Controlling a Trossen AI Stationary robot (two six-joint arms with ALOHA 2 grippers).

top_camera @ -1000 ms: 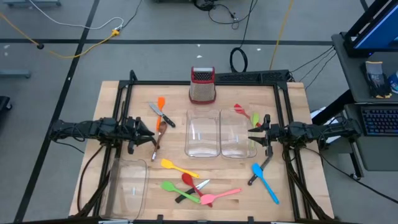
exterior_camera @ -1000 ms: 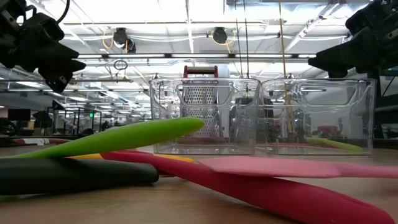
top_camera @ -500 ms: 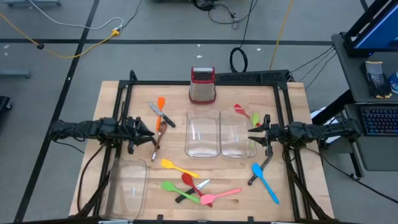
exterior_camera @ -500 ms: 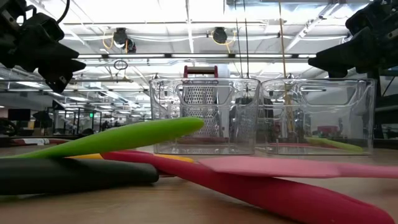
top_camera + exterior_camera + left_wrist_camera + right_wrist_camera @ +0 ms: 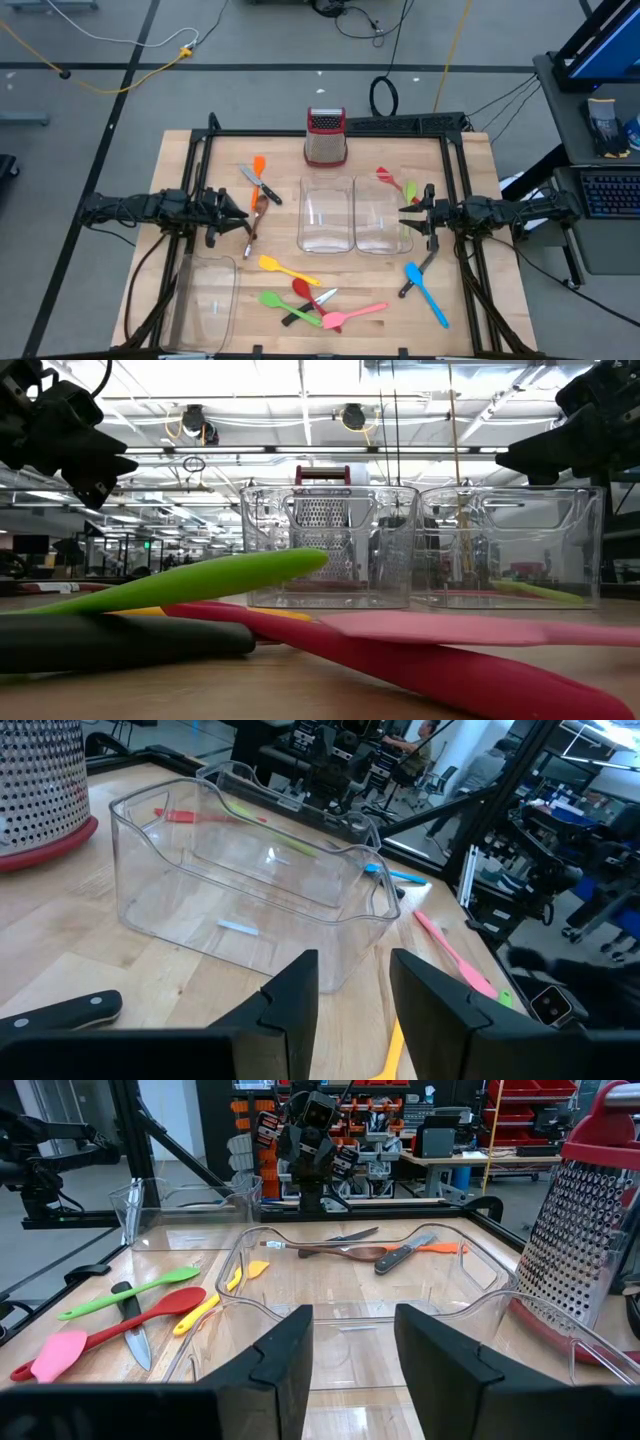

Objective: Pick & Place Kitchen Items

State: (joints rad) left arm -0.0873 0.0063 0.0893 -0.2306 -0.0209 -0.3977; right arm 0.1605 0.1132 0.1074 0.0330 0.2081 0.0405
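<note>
My left gripper [image 5: 243,213] hovers open and empty above the table's left side, beside a black-handled knife [image 5: 264,189] and a brown spoon [image 5: 253,216]. My right gripper [image 5: 404,217] hovers open and empty at the right side of the two clear trays [image 5: 326,216]. Both hang above the table in the low view, the left gripper [image 5: 112,468] and the right gripper [image 5: 515,460]. An orange spatula [image 5: 259,165] lies at the far left. Yellow [image 5: 285,268], green [image 5: 285,303], red [image 5: 303,290] and pink [image 5: 355,314] utensils lie near the front. A blue spatula [image 5: 428,293] lies at the front right.
A metal grater with a red top [image 5: 326,137] stands at the far edge, behind the trays. A third clear tray [image 5: 205,300] sits at the front left. A red utensil [image 5: 388,179] and a green one [image 5: 410,190] lie far right. A black frame [image 5: 330,130] borders the table.
</note>
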